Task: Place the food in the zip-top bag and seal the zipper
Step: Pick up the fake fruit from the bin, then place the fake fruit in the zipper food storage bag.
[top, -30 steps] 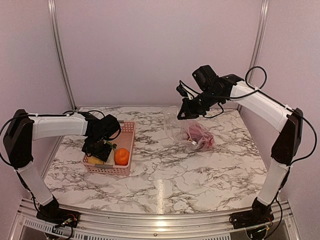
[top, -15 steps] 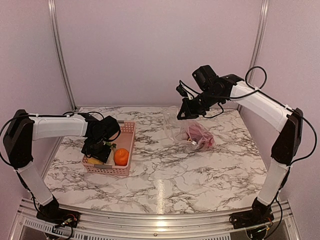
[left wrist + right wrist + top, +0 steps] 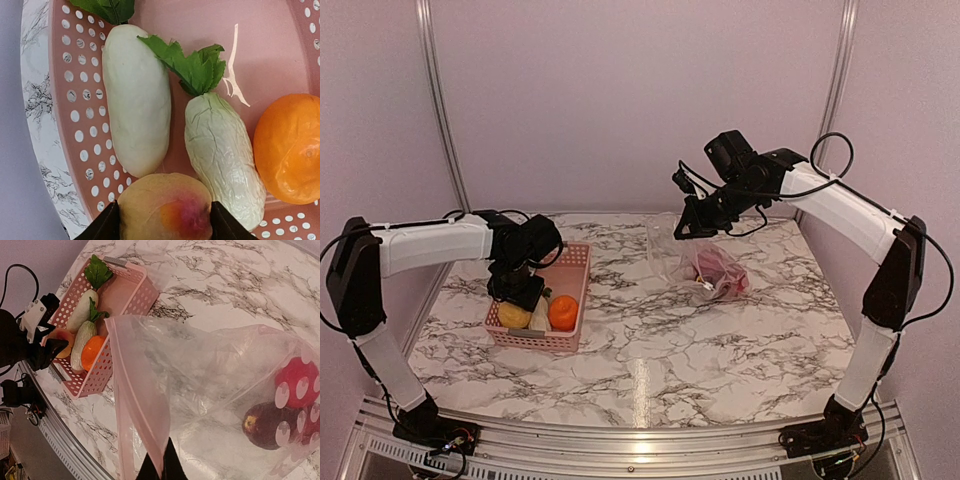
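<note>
My left jaws squeeze the round peach (image 3: 165,212), bottom of frame; it could pop out. My right jaws pinch the zip-top bag (image 3: 215,375) by its edge, which might slip.

In the left wrist view the lower edge cuts off the yellow fruit (image 3: 165,207) and all but the tips of the left claw (image 3: 164,230) flanking it. The orange (image 3: 290,147) runs off the right edge. In the right wrist view only the tips of the right claw (image 3: 160,466) show, at the bottom edge. The bag (image 3: 210,370) and a red piece (image 3: 300,385) run off the right. From above, the bag's contents blur into one red lump.
</note>
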Motion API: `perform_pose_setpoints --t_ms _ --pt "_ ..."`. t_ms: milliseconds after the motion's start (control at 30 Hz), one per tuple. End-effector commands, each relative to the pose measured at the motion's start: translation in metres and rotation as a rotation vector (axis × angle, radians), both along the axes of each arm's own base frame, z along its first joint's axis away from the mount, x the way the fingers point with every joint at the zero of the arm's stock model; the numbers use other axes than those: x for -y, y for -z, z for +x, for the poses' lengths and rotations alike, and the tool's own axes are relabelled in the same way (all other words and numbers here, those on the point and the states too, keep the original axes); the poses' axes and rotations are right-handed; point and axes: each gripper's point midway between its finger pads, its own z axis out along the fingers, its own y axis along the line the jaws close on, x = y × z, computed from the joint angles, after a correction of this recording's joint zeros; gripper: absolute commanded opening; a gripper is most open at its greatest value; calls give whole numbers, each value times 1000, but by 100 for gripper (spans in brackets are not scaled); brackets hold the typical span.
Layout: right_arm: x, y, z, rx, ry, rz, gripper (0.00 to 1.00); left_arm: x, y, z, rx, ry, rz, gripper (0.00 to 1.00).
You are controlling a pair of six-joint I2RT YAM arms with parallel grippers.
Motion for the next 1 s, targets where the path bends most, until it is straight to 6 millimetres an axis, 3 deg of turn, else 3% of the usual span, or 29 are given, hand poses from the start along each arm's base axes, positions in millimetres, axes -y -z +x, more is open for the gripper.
perform_pose_setpoints --t_ms 0,367,600,767,833,967 --pt "-2 -25 -3 52 -7 37 0 8 -22 6 15 21 -34 56" --pt "2 -34 -5 58 9 31 0 64 -90 48 172 61 -246 55" --pt "4 -39 -6 57 18 36 0 125 -127 68 269 147 -504 53" --pt "3 -44 -6 61 19 43 0 171 -192 76 455 251 -748 50" --pt "2 -46 -5 60 19 46 0 185 -221 71 562 302 -869 49" --pt "0 -53 -4 61 18 63 0 202 -259 55 662 377 -1085 47"
